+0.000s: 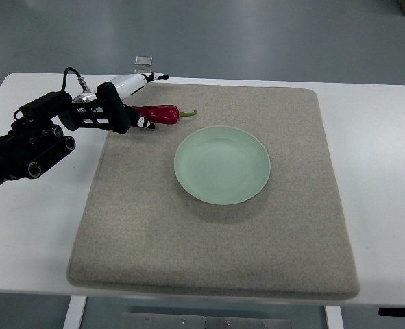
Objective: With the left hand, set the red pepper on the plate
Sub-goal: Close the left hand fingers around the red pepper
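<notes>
A red pepper (160,113) with a green stem lies on the grey mat (216,226), just up and left of the pale green plate (222,164), which holds nothing. My left hand (130,103) comes in from the left edge and is at the pepper's left end. Its black fingers (123,118) reach to the pepper's near side, with the tips at its left end. Its white finger (131,83) points away above the pepper. The hand is open and the pepper rests on the mat. The right arm is out of view.
The mat covers most of the white table (373,137). A small clear object (144,62) stands at the table's far edge behind the hand. My black left forearm (24,147) lies over the table's left side.
</notes>
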Controlling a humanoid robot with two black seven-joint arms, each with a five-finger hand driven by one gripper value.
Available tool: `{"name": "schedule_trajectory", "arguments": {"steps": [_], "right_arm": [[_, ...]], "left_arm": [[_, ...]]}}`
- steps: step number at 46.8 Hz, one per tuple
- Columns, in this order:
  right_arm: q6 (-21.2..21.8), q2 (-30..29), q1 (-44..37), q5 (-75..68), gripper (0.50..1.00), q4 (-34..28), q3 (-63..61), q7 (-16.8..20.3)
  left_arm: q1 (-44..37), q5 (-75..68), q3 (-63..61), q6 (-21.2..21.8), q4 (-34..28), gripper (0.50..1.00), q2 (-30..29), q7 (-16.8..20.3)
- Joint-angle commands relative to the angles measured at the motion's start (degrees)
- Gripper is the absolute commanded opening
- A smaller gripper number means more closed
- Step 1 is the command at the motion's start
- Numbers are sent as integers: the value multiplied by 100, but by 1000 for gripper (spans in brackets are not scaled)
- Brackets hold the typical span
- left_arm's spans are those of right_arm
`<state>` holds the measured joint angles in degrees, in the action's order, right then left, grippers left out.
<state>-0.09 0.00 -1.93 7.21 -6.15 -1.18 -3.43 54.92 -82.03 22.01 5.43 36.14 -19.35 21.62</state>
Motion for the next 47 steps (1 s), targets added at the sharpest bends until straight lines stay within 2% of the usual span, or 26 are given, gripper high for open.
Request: {"name": "schedule_trajectory", "arguments": {"steps": [1, 9, 20, 23, 32, 47], "right_arm": [[0, 0, 0, 0, 928, 0, 4, 0], [0, 0, 0, 0, 928, 0, 4, 0], [0, 0, 0, 0, 928, 0, -5, 0], [0, 0, 0, 0, 928, 0, 4, 0], [0, 0, 0, 0, 928, 0, 4, 0], [0, 0, 0, 0, 928, 0, 4, 0]], "left_arm": [[36, -15, -65, 2, -45, 898, 1, 0], [45, -15, -74, 28, -98, 887, 36, 0], [45, -32, -127, 107, -98, 849, 106, 0], [45, -41, -153, 142, -98, 825, 142, 0], [45, -41, -390, 389, -168, 821, 168, 0], [45, -41, -391, 415, -388, 816, 326, 61]]}}
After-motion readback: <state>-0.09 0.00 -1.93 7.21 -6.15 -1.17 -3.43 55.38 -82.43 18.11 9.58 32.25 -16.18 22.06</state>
